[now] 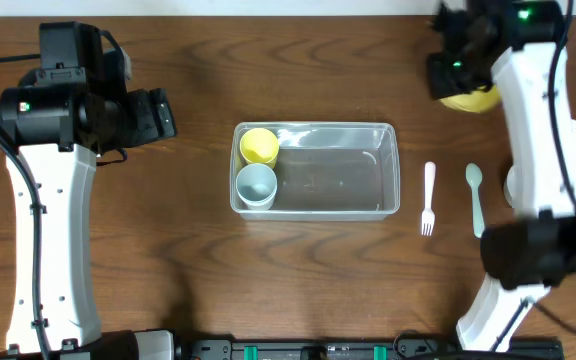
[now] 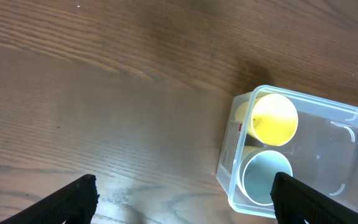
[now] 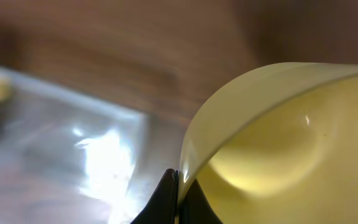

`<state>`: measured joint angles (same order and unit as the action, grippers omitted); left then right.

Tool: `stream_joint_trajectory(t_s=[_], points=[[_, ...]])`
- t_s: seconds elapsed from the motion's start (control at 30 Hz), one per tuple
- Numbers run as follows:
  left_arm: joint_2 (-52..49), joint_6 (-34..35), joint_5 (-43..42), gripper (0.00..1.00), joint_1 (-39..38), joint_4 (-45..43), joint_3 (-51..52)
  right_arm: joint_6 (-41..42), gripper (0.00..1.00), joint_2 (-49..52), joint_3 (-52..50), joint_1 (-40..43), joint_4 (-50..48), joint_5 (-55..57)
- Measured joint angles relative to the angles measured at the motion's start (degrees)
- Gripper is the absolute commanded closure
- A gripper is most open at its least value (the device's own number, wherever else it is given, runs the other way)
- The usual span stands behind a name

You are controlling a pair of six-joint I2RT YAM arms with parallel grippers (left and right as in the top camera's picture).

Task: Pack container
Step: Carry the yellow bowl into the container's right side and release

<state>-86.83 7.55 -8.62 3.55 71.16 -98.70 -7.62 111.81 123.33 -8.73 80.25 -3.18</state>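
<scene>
The clear rectangular container [image 1: 315,169] sits mid-table, with a yellow cup [image 1: 259,145] and a pale blue cup [image 1: 256,184] at its left end; both cups [image 2: 272,118] [image 2: 265,177] also show in the left wrist view inside the container [image 2: 347,162]. My left gripper [image 2: 182,199] hovers wide open over bare wood, left of the container, holding nothing. At the table's back right, my right gripper [image 3: 180,190] is shut on the rim of a yellow bowl [image 3: 284,143], partly hidden under the arm in the overhead view [image 1: 470,98].
A white fork [image 1: 429,197] and a pale green spoon [image 1: 476,197] lie on the wood right of the container. Something white [image 1: 513,185] peeks out from behind the right arm. The blurred container [image 3: 61,155] lies to the left in the right wrist view.
</scene>
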Motion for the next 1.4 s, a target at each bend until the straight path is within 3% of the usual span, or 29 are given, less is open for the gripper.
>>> stream_joint_trajectory(t_s=[0.17, 0.33, 0.93, 1.03, 1.1, 1.13, 1.2, 1.4], points=[[0.00, 0.00, 0.00, 0.11, 0.00, 0.02, 0.00, -0.55, 0.99, -2.23, 0.57, -12.37, 0.81, 1.09], [0.02, 0.00, -0.02, 0.11, 0.00, 0.04, 0.00, 0.79, 0.99, 0.70, -1.88, -17.90, 0.90, 3.06], [0.00, 0.00, 0.00, 0.11, 0.00, 0.07, 0.02, 3.21, 0.97, 4.13, -27.52, -20.46, -12.83, 3.85], [0.00, 0.00, -0.02, 0.10, 0.00, 0.07, 0.02, 2.82, 0.93, 4.68, -27.82, -20.44, -13.66, 3.98], [0.00, 0.00, 0.00, 0.11, 0.00, 0.07, 0.02, 2.84, 0.67, 5.11, -27.85, -20.39, -14.12, 4.11], [0.00, 0.00, 0.00, 0.11, 0.00, 0.04, 0.02, 2.64, 0.59, 5.33, -27.87, -20.37, -14.38, 4.26], [0.00, 0.00, 0.00, 0.11, 0.00, 0.04, 0.04, 2.14, 0.52, 5.53, -27.89, -20.35, -14.88, 4.50], [0.00, 0.00, -0.02, 0.11, 0.00, 0.15, 0.04, 1.05, 0.58, 5.68, -27.26, -20.33, -14.25, 4.72]])
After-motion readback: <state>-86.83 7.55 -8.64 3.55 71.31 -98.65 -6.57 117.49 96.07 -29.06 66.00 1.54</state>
